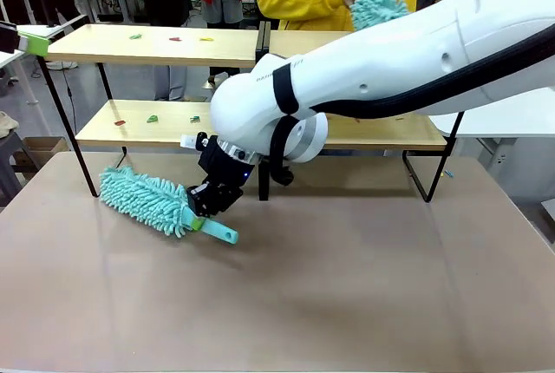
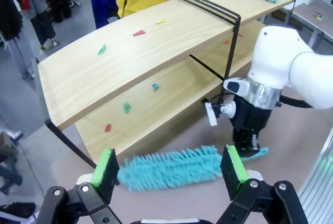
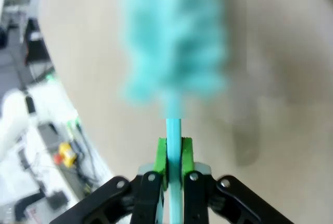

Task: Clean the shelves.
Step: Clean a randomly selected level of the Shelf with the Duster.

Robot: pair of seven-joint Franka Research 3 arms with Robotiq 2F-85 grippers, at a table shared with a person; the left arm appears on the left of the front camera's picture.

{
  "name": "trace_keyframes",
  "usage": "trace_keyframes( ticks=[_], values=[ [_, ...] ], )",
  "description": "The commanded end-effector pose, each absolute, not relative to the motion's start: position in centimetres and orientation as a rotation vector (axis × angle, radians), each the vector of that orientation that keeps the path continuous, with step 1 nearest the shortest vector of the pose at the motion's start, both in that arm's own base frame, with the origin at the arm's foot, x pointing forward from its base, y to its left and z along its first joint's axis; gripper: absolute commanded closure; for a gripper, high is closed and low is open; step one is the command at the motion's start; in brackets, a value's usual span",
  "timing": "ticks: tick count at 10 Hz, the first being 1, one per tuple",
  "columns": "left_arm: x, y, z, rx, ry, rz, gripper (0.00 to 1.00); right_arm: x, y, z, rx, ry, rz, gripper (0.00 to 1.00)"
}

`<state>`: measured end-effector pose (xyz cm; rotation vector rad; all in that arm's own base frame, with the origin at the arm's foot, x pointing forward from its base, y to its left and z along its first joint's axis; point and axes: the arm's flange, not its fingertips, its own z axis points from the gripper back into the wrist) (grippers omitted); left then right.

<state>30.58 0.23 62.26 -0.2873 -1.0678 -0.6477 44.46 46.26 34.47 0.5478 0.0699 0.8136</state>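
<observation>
The shelves (image 1: pixel 156 45) are two long light wood boards on a thin black frame at the back of the table, also in the left wrist view (image 2: pixel 130 57). Small coloured scraps (image 1: pixel 175 40) lie on both boards. A teal fluffy duster (image 1: pixel 143 198) is held above the tabletop in front of the lower board. My right gripper (image 1: pixel 208 204) is shut on its teal handle (image 3: pixel 174 156), with the green pads pressed against it. My left gripper (image 2: pixel 169 169) hangs open and empty, high at the shelves' left end (image 1: pixel 30 42).
A person in a yellow top stands behind the shelves and holds a second teal duster (image 1: pixel 377 4) on the top board's right half. My right arm's white body crosses in front of the shelves' middle. Bare grey-brown tabletop (image 1: pixel 347 286) lies in front.
</observation>
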Motion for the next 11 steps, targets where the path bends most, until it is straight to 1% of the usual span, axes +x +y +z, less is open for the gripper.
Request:
trace_keyframes(
  ticks=[1,3,4,5,6,7,8,9,10,11],
  values=[
    [30.4,0.2,62.3,-0.280,-1.057,-0.639,0.00,43.1,44.1,35.5,0.518,0.266,0.955,0.88],
    [30.4,0.2,62.3,-0.280,-1.057,-0.639,0.00,40.0,42.4,35.5,0.549,0.485,1.080,0.88],
    [30.4,0.2,62.3,-0.280,-1.057,-0.639,0.00,38.6,41.6,35.9,0.587,0.529,1.130,0.88],
    [30.4,0.2,62.3,-0.280,-1.057,-0.639,0.00,37.6,40.6,36.9,0.652,0.490,1.162,0.88],
    [30.4,0.2,62.3,-0.280,-1.057,-0.639,0.00,37.4,39.4,38.0,0.712,0.370,1.150,0.88],
    [30.4,0.2,62.3,-0.280,-1.057,-0.639,0.00,37.8,37.2,39.7,0.859,0.192,1.118,0.88],
    [30.4,0.2,62.3,-0.280,-1.057,-0.639,0.00,37.7,35.7,40.5,0.939,0.073,1.108,0.88],
    [30.4,0.2,62.3,-0.280,-1.057,-0.639,0.00,37.7,34.2,41.0,0.962,-0.039,1.102,0.88],
    [30.4,0.2,62.3,-0.280,-1.057,-0.639,0.00,37.7,33.2,41.1,1.017,0.006,1.122,0.88],
    [30.4,0.2,62.3,-0.280,-1.057,-0.639,0.00,37.8,32.7,40.9,1.034,0.073,1.115,0.88]
  ],
)
